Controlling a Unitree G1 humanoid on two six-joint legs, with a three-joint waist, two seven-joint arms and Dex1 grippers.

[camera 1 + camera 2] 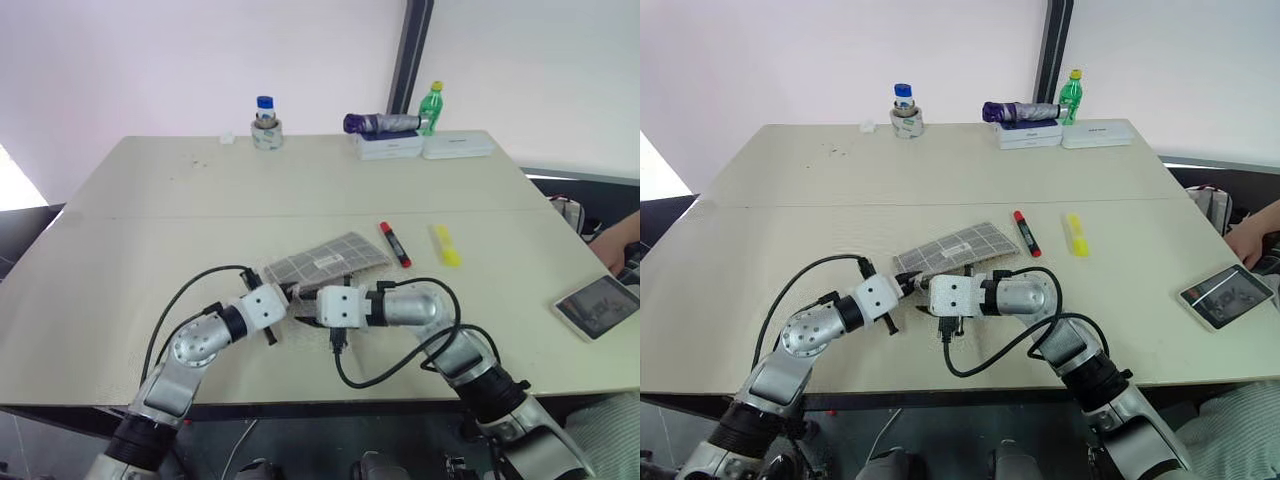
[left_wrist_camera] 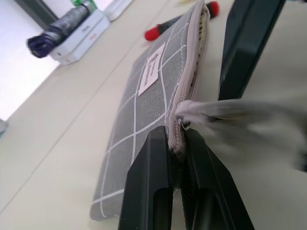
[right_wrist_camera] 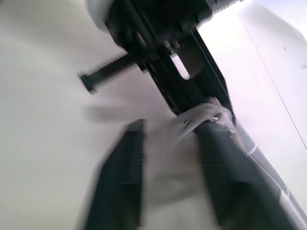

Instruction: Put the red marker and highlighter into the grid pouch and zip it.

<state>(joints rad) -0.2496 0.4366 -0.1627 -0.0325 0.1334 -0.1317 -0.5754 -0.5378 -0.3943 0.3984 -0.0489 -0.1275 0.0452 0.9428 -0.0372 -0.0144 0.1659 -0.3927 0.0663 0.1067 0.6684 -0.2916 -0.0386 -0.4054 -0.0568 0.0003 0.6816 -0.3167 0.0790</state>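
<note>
Grid pouch [image 1: 328, 258] lies on the pale beige table [image 1: 150, 230], a bit in front of the middle, with its near corner lifted between my two grippers. I see the left gripper [image 2: 176, 158] closed on the zipper edge of the pouch; in the left wrist view its two black fingers [image 2: 152, 187] press the fabric from both sides, just beside the small metal zipper pull. The white label of the pouch faces up. The right gripper [image 3: 168, 158] comes from the right side and meets the same corner; its fingers stand apart, with a gap between them, and a pale, blurred strip at the pull is beside one finger. I cannot tell if it holds this strip.

The red marker [image 1: 394, 243] lies on the table just to the right of the pouch, not touching it, and the highlighter [image 1: 446, 245] lies a little further right, near the marker. Both are outside the pouch.

At the far edge of the table I see a small bottle with blue cap [image 1: 265, 121] on a roll of tape, two flat white boxes [image 1: 425, 146], a folded purple umbrella [image 1: 382, 124] on one of them, and a green bottle [image 1: 430, 108]. A tablet [image 1: 598, 304] lies at the right edge, and a person's hand [image 1: 615, 236] is near it. Behind the table is a plain white wall with a dark vertical post [image 1: 410, 55]
</note>
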